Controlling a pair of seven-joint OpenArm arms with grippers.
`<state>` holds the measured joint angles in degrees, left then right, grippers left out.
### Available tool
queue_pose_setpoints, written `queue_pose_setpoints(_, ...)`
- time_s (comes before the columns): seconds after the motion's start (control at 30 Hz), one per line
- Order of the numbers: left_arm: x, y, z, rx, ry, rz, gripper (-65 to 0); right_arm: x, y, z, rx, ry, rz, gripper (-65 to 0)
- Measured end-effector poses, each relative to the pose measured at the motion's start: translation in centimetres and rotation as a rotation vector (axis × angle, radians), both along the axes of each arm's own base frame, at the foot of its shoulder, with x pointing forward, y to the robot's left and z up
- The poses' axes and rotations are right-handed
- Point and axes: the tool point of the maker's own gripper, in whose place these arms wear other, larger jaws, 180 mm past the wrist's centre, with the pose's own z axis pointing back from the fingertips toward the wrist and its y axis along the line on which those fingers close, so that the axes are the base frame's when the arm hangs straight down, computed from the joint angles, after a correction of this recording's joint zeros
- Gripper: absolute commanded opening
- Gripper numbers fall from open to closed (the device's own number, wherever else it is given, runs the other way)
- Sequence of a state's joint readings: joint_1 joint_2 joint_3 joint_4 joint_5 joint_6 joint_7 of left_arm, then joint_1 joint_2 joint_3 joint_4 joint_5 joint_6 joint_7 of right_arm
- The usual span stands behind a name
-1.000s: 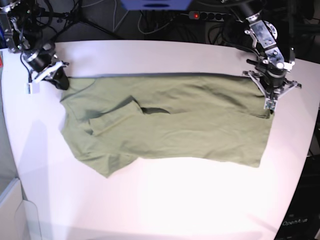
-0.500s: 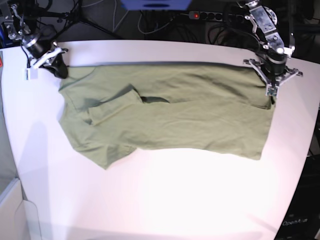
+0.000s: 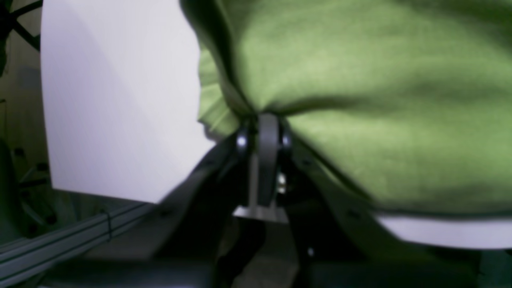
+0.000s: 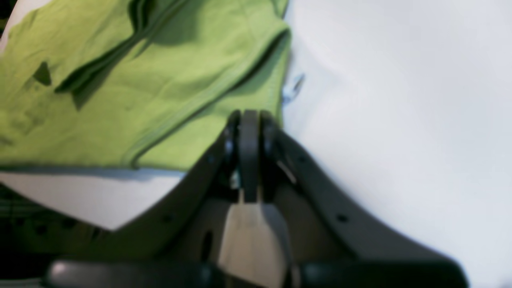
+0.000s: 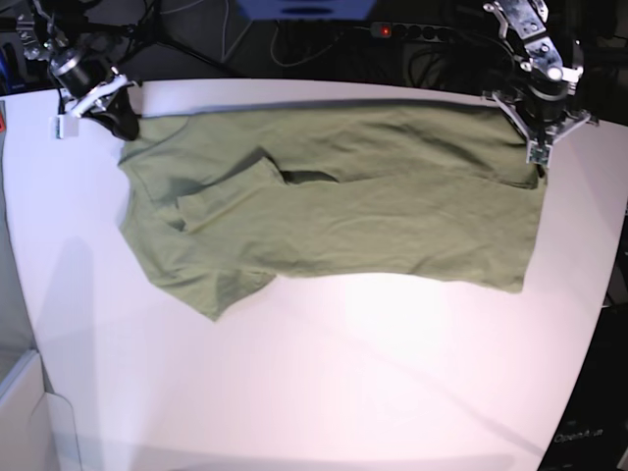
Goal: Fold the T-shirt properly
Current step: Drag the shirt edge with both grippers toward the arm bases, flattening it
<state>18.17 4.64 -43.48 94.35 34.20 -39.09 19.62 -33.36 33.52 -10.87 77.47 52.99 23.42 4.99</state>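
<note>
The olive-green T-shirt (image 5: 334, 216) lies spread sideways over the far half of the white table (image 5: 324, 392), with one sleeve folded onto its body at the left. My left gripper (image 5: 538, 159) is at the shirt's far right corner, shut on the cloth. In the left wrist view the fabric (image 3: 360, 120) bunches into the closed left gripper (image 3: 264, 120). My right gripper (image 5: 125, 125) is at the far left corner, shut on the shirt's edge. In the right wrist view the right gripper (image 4: 248, 117) is pinching the hem of the wrinkled shirt (image 4: 120, 100).
The shirt's far edge runs close to the table's back edge (image 5: 314, 86). Cables and a power strip (image 5: 402, 31) lie behind it. A pale bin (image 5: 20, 412) stands off the table's left front, and a dark rack (image 5: 589, 432) off its right front.
Both grippers have moved toward the table's back edge and dragged the shirt with them. The shirt's near edge now lies farther from me.
</note>
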Motion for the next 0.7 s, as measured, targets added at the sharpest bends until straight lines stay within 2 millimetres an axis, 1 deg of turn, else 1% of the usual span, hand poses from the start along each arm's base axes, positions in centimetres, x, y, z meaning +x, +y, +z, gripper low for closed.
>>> queue_pose_setpoints(0.1, 0.7, 0.6, 0.5, 0.025, 0.020, 0.015, -62.7, 0.1, 0.0, 0.0, 0.001, -0.002, 0.003, -64.7)
queue_pose_setpoints(0.23, 0.8, 1.3, 1.3, 0.041, 0.015, 0.040, -62.7, 0.2, 0.1, 0.2, -0.007, -0.017, 0.008, -64.7)
queue_pose_setpoints(0.33, 1.1, 2.0, 2.2, 0.061, -0.008, 0.054, -62.7, 0.2, 0.5, 0.5, -0.008, -0.029, 0.015, -64.7)
queue_pose_setpoints(0.5, 1.4, 1.7, 2.4, 0.056, -0.021, 0.060, -62.7, 0.3, 0.4, 0.8, -0.013, -0.053, 0.009, -64.9)
queue_pose_setpoints(0.6, 1.4, 1.4, 2.7, 0.055, -0.029, 0.059, -62.7, -0.3, 0.1, 1.3, -0.010, -0.087, -0.015, -64.3)
queue_pose_setpoints(0.7, 1.7, 1.4, 3.5, 0.067, -0.048, 0.058, -62.7, -0.3, -0.4, 1.7, -0.018, -0.122, -0.038, -64.1)
